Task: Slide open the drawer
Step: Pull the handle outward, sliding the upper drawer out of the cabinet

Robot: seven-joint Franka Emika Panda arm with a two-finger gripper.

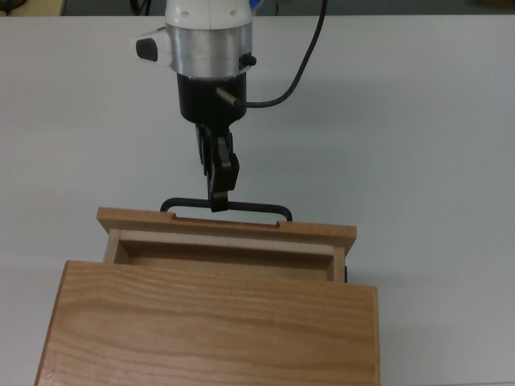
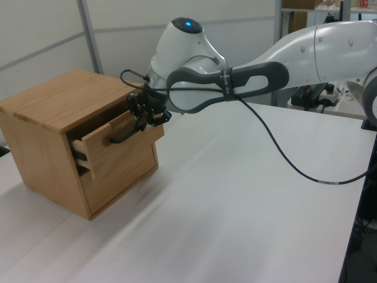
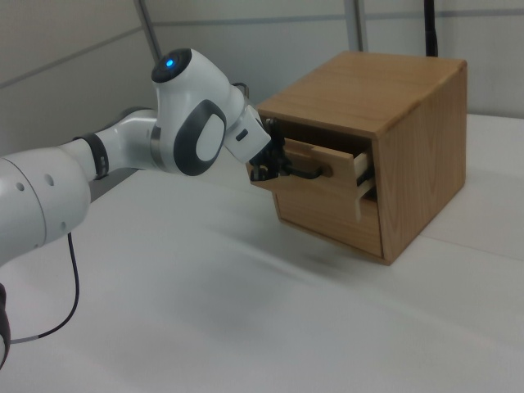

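The light wood drawer [image 1: 225, 228] stands partly out of the wooden cabinet [image 1: 209, 322], its inside hollow showing in the top view. Its black bar handle [image 1: 253, 208] runs along the front panel. My gripper [image 1: 219, 203] is shut on the handle near its middle, reaching in from the top view's upper side. In the left view the drawer [image 2: 121, 132] juts out toward the left view's right, with the gripper [image 2: 143, 119] on the handle. The right view shows the drawer [image 3: 323, 168] out of the cabinet [image 3: 385, 123] and the gripper [image 3: 274, 169] at its front.
The cabinet sits on a white table [image 1: 418, 145]. A black cable [image 1: 294, 84] hangs from the wrist. A lower drawer front [image 2: 121, 168] stays flush in the cabinet. Shelving and equipment [image 2: 318, 94] stand behind the table in the left view.
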